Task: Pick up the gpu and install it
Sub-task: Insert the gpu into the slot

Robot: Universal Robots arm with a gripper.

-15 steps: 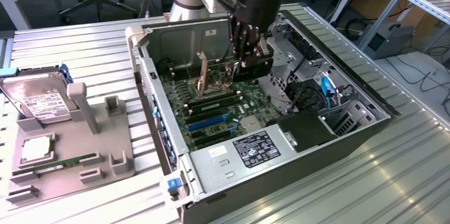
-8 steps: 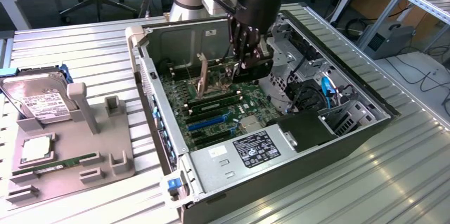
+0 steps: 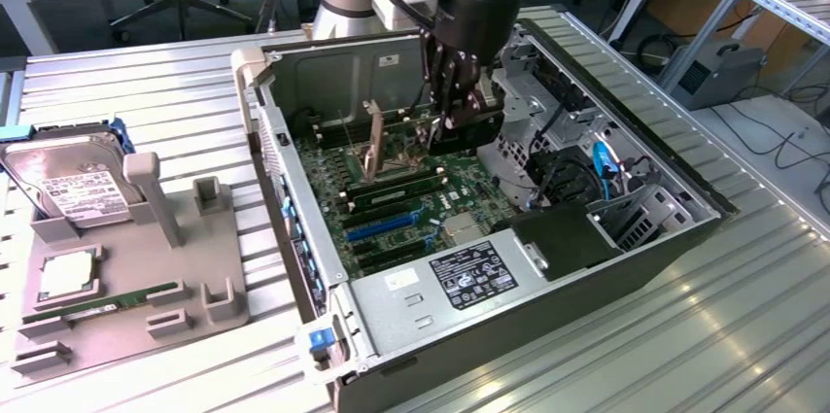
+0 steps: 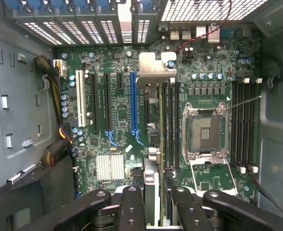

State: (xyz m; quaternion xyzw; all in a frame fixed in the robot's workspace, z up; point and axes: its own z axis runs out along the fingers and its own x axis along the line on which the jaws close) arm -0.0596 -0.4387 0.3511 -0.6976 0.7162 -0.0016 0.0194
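Observation:
My gripper [image 3: 452, 92] reaches down into the open computer case [image 3: 259, 131], over the motherboard [image 3: 389, 209]. In the wrist view the gripper [image 4: 153, 195] is shut on the gpu [image 4: 153, 120], which I see edge-on as a thin dark card. Its silver bracket [image 4: 153, 67] points toward the case's rear slot openings. The card hangs above the board, between the blue expansion slot [image 4: 134, 103] and the black memory slots [image 4: 170, 120]. I cannot tell whether it touches the board. In the exterior view the gpu's bracket is in sight to the left of the fingers.
The empty CPU socket [image 4: 203, 130] lies beside the memory slots. Cables [image 3: 604, 165] and drive bays fill the case on the exterior view's right. On that view's left, a grey fixture [image 3: 143, 277] holds a hard drive [image 3: 72, 189], a processor [image 3: 68, 277] and a green memory stick [image 3: 123, 301].

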